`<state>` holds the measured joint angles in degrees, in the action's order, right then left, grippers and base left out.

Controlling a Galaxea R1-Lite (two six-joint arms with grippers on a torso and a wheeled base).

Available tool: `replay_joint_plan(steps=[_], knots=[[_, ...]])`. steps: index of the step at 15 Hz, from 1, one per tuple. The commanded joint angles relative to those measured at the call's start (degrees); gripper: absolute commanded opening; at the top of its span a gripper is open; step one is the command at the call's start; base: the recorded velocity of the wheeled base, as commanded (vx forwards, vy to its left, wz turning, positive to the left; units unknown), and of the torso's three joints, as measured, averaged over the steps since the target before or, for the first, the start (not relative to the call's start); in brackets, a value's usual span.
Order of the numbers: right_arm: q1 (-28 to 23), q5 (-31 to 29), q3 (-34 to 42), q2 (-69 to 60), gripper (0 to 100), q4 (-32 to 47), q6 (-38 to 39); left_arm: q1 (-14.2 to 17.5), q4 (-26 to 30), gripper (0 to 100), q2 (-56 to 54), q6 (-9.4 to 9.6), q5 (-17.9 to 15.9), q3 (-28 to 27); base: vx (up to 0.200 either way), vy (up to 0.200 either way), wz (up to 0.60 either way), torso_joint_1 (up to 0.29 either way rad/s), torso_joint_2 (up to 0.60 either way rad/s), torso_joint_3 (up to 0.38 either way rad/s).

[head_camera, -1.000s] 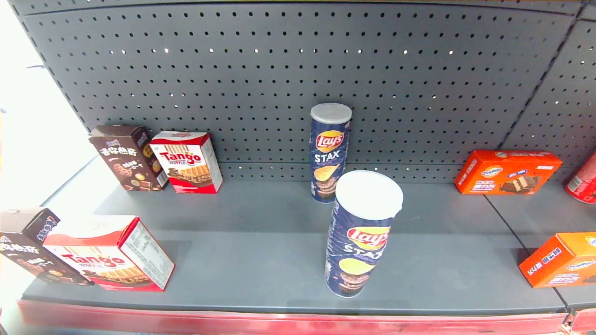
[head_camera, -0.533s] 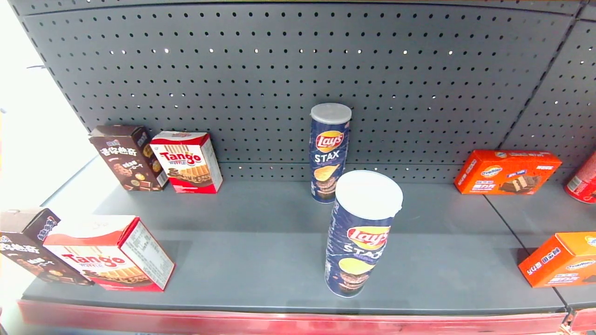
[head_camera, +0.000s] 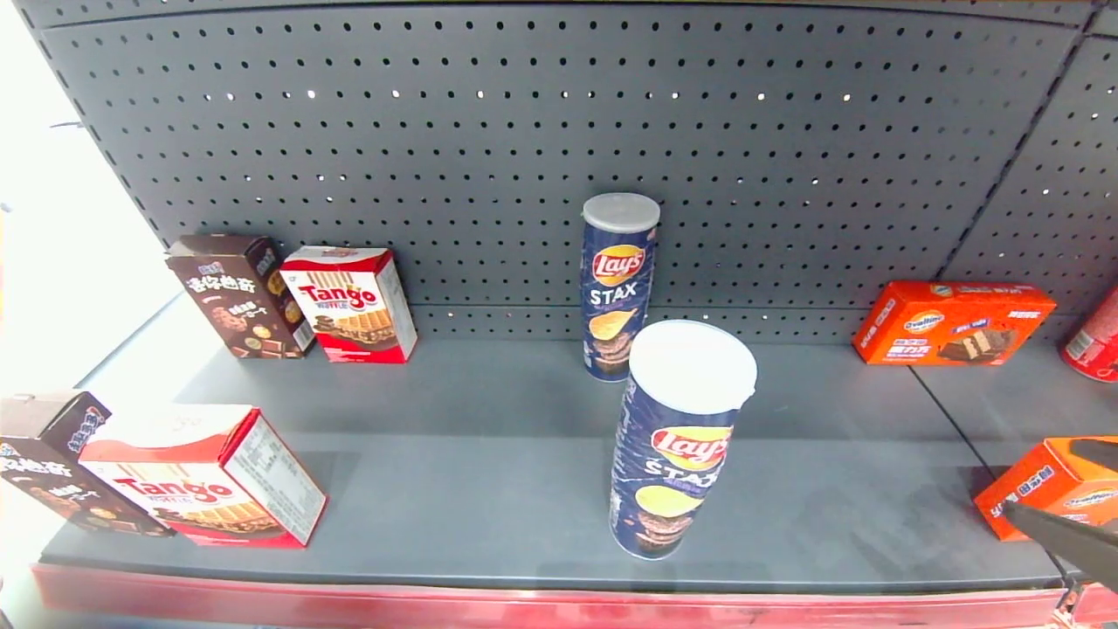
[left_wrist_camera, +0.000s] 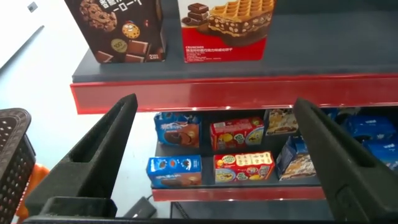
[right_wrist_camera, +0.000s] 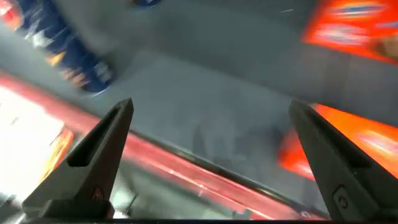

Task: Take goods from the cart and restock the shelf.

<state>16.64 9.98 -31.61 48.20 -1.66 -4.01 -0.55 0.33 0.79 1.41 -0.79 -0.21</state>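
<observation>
Our right gripper (right_wrist_camera: 210, 106) and left gripper (left_wrist_camera: 214, 101): fingers spread wide, nothing held | orange box (head_camera: 1035, 480) at 4 o'clock on shelf (head_camera: 489, 463), near right gripper | we might knock it off the edge.

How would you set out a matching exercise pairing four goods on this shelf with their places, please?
Things:
1. back can
2. front can
3. back orange box
4. front wafer box

Places:
A. left, near the front edge of the shelf
B. middle, upright by the pegboard
C. right, at the rear
D. middle, upright, nearer the front edge

Pairs: 1-B, 2-D, 3-C, 4-A.
</observation>
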Motion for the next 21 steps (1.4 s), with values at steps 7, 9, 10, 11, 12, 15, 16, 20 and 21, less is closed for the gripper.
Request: replay_joint_plan(steps=[7,9,10,11,12,15,16,20,21], knots=[[13.3,-4.6,-3.9,26.4,100,-14.0,-0.2,-0.1,0.0,100,0.4,-0.10,-1.1,0.0,0.000,0.000,0.00,0.000,0.00,0.000],[14.6,-5.6,-4.3,26.9,100,-14.0,-0.2,0.0,0.0,100,0.4,-0.10,-1.1,0.0,0.000,0.000,0.00,0.000,0.00,0.000],[15.8,-5.9,-4.4,27.4,100,-14.1,-0.1,-0.1,0.0,100,0.4,-0.10,-1.1,0.0,0.000,0.000,0.00,0.000,0.00,0.000],[16.8,-6.1,-4.3,27.6,100,-14.1,-0.1,-0.1,0.0,100,0.4,-0.10,-1.1,0.0,0.000,0.000,0.00,0.000,0.00,0.000],[17.4,-7.2,-4.7,28.6,100,-14.1,-0.1,-0.1,0.0,100,0.4,-0.10,-1.1,-0.1,0.000,0.000,0.00,0.000,0.00,0.000],[18.4,-7.9,-7.1,30.6,100,-14.1,-0.1,-0.1,0.0,100,0.4,-0.10,-1.1,-0.1,0.000,0.000,0.00,0.000,0.00,0.000],[18.4,-8.0,-7.8,31.4,100,-14.1,-0.1,-0.1,0.0,100,0.4,-0.10,-1.1,-0.1,0.000,0.000,0.00,0.000,0.00,0.000],[19.4,-8.0,-10.0,34.4,100,-14.1,-0.2,-0.1,0.0,100,0.4,-0.10,-1.1,-0.1,0.000,0.000,0.00,0.000,0.00,0.000],[19.6,-8.0,-10.3,35.0,100,-14.1,-0.3,-0.1,0.0,100,0.4,-0.10,-1.1,-0.1,0.000,0.000,0.00,0.000,0.00,0.000]])
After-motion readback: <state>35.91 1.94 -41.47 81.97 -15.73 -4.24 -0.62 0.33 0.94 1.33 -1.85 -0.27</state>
